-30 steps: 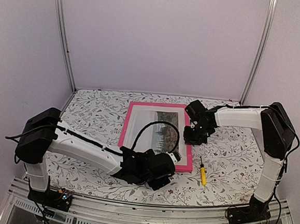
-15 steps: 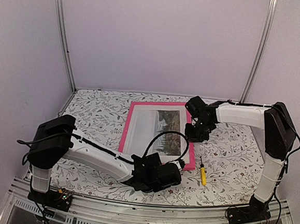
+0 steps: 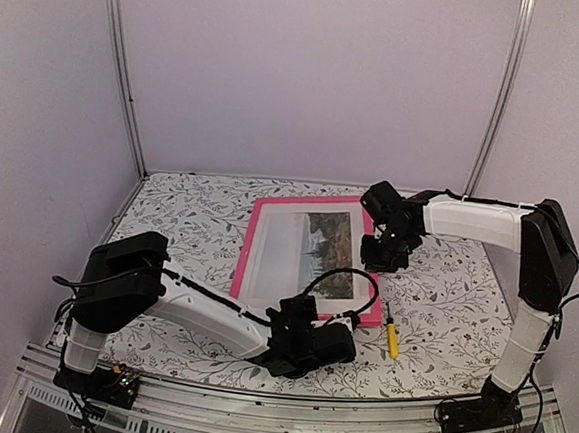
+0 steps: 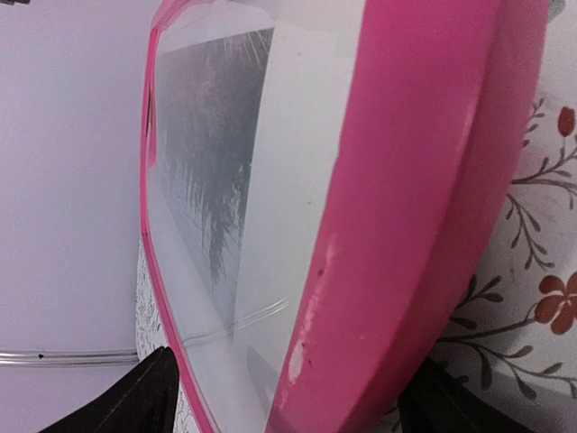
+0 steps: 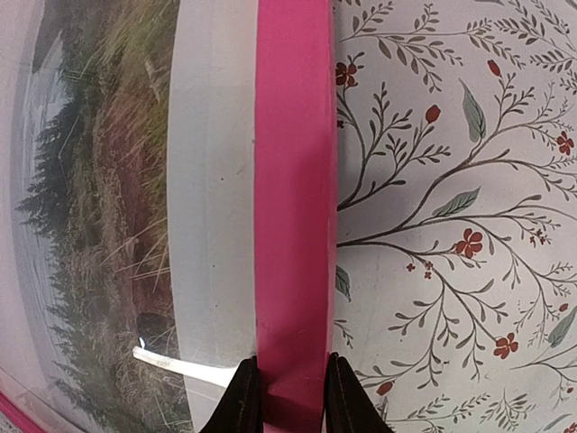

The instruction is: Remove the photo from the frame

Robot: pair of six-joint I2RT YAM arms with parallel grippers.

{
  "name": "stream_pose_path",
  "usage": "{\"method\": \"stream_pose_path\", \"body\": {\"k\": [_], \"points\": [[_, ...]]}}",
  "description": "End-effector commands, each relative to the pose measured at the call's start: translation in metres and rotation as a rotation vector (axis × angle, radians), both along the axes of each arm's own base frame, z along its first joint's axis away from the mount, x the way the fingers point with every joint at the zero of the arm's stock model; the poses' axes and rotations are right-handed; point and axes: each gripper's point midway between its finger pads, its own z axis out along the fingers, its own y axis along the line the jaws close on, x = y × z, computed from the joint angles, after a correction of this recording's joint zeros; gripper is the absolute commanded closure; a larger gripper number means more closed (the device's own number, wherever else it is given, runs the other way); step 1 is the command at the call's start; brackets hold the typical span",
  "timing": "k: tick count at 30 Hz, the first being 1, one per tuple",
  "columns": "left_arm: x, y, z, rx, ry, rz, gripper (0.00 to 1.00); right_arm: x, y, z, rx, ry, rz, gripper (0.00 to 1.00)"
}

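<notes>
At lower left of the top view, the left arm point(image 3: 197, 308) runs low across the floral surface point(image 3: 179, 218) toward centre. The left claw point(image 3: 344, 324) sits at the middle of the frame's lower edge. Wrist view: claw wide, dark fingers point(image 4: 135, 397) at either side of the pink border w/ a stretch of it between them; contact can't be told.

Centre: frame lies face up on the surface, long axis running bottom to top of view. The photo point(image 3: 312, 246) is inside it, white margins round a tree landscape, print toward the upper right.

Right of centre: the right claw point(image 3: 379, 256) is at the frame's right edge, upper half. Wrist view: narrow, fingers point(image 5: 242, 401) pinching the pink border, one on the photo side, one on the surface side.

Lower right: a yellow-handled tool point(image 3: 391, 337) lies on the surface just beside the frame's corner, apart from both claws.
</notes>
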Motion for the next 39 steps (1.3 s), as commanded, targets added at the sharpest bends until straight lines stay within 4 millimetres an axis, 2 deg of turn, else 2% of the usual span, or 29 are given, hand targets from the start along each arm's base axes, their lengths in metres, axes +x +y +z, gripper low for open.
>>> {"method": "stream_pose_path", "body": {"k": [1,7,14,17,19,22,24,28,29,31,34,38,39], "points": [[0.001,0.001,-0.001,0.070,-0.072,-0.027,0.16,0.015,0.022,0.053,0.131,-0.119,-0.003,1.00],[0.003,-0.005,0.021,0.029,-0.122,-0.047,0.30,0.013,0.025,0.060,0.154,-0.127,0.004,1.00],[0.008,-0.008,0.040,-0.006,-0.209,-0.051,0.55,0.009,0.032,0.072,0.216,-0.133,0.020,0.98],[0.010,-0.009,0.050,-0.023,-0.246,-0.040,0.70,0.007,0.033,0.075,0.233,-0.136,0.022,0.95],[0.012,-0.009,0.058,-0.034,-0.275,-0.028,0.81,0.006,0.032,0.080,0.244,-0.147,0.021,0.89],[0.014,-0.010,0.071,-0.067,-0.310,-0.013,0.90,0.005,0.033,0.090,0.275,-0.170,0.023,0.72],[0.015,-0.009,0.083,-0.091,-0.338,-0.006,0.94,0.005,0.034,0.100,0.298,-0.197,0.025,0.54],[0.017,-0.003,0.109,-0.164,-0.391,0.012,1.00,-0.001,0.040,0.137,0.394,-0.273,0.066,0.21],[0.018,-0.002,0.115,-0.186,-0.402,0.016,1.00,-0.001,0.040,0.145,0.407,-0.296,0.072,0.16],[0.021,0.002,0.131,-0.235,-0.427,0.029,1.00,-0.003,0.038,0.169,0.441,-0.357,0.081,0.08],[0.025,0.007,0.160,-0.341,-0.456,0.057,1.00,-0.004,0.034,0.197,0.475,-0.442,0.089,0.02],[0.030,0.017,0.198,-0.485,-0.478,0.088,1.00,-0.005,0.017,0.234,0.492,-0.577,0.060,0.01],[0.032,0.019,0.204,-0.511,-0.476,0.096,1.00,-0.006,0.015,0.238,0.493,-0.596,0.057,0.01]]}}
